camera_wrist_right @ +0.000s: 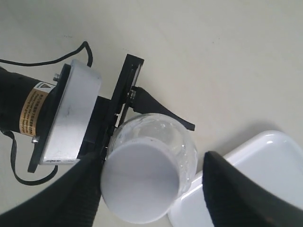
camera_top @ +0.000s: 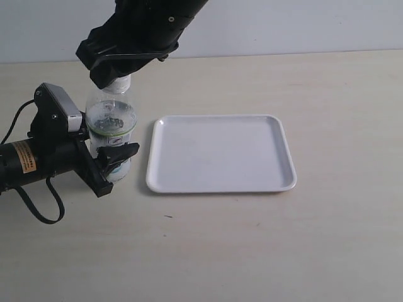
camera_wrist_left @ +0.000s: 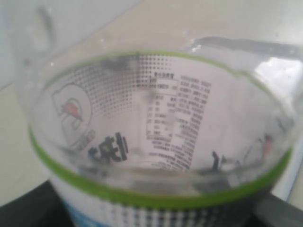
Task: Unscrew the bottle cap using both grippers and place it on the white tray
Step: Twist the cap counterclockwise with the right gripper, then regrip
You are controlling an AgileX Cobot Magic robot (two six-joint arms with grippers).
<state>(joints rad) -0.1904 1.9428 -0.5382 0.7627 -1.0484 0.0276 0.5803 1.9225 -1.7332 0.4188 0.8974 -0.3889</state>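
The bottle (camera_top: 111, 119) is held upright above the table, just left of the white tray (camera_top: 220, 154). My left gripper (camera_top: 114, 162) is shut on the bottle's lower body; in the left wrist view the label (camera_wrist_left: 156, 118) fills the frame. The right gripper (camera_top: 113, 70) reaches down from above around the bottle's neck. Seen from the right wrist, the bottle cap (camera_wrist_right: 142, 182) sits on the bottle between my open fingers (camera_wrist_right: 222, 189). One finger is against the cap's side. A gap separates the other finger from it.
The tray's near corner (camera_wrist_right: 265, 161) lies right beside the bottle. The left arm's body with its yellow label (camera_top: 25, 160) and black cable (camera_top: 38, 211) stretches above the table at the left edge. Bare table spreads in front of and to the right of the tray.
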